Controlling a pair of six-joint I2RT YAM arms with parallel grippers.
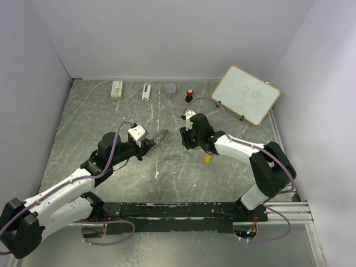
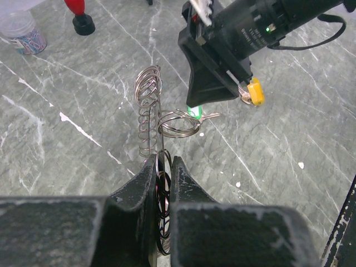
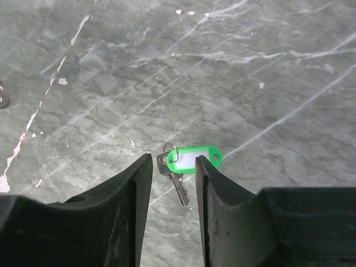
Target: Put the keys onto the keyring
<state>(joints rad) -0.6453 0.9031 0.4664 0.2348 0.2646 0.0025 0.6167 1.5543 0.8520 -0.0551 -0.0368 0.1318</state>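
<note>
My left gripper (image 1: 149,143) met the keyring (image 1: 161,137), with my right gripper (image 1: 186,146) just across from it. The yellow key (image 1: 207,159) lay on the table (image 1: 100,117) close to that gripper. A whiteboard (image 1: 246,94), red-topped knob (image 1: 189,94) and grey cup (image 1: 171,90) stood near the far edge.
</note>
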